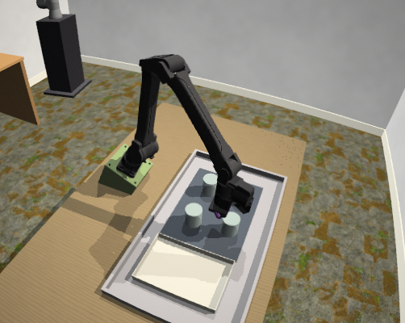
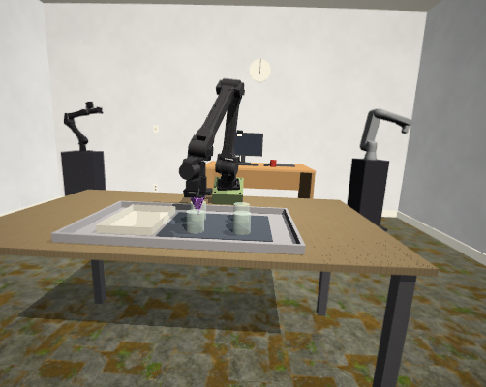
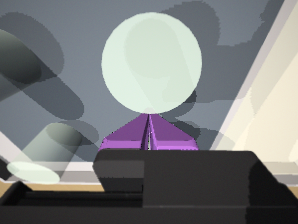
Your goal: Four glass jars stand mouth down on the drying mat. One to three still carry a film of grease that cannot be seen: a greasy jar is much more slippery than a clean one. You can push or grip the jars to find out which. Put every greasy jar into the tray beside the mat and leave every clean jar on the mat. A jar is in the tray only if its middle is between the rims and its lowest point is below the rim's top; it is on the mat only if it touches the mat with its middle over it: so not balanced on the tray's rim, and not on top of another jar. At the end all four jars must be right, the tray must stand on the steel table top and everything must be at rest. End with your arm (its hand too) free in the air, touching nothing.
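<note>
Four pale green jars stand upright, mouth down, on the dark mat (image 1: 175, 227) (image 2: 218, 233) (image 3: 90, 25). The jar nearest my fingers (image 1: 231, 226) (image 2: 196, 223) (image 3: 151, 62) is on the tray side, away from the base. Another jar (image 1: 194, 216) is on the base side by the tray. Farther from the tray are a base-side jar (image 1: 210, 184) (image 2: 241, 206) (image 3: 47, 150) and an outer jar (image 2: 242, 223) (image 3: 17, 60), which the gripper hides in the top view. My gripper (image 1: 218, 216) (image 2: 198, 211) (image 3: 149, 112) is shut, empty, its tips right beside the nearest jar's base-side edge; contact is unclear. The cream tray (image 1: 177, 270) (image 2: 136, 220) holds nothing.
The steel table top (image 1: 252, 250) (image 2: 283, 229) has a raised rim around the mat and tray. The tray's wall adjoins the mat's edge. The jars on either side stand near my wrist. The arm's green base block (image 1: 118, 182) stands on the wooden table outside the rim.
</note>
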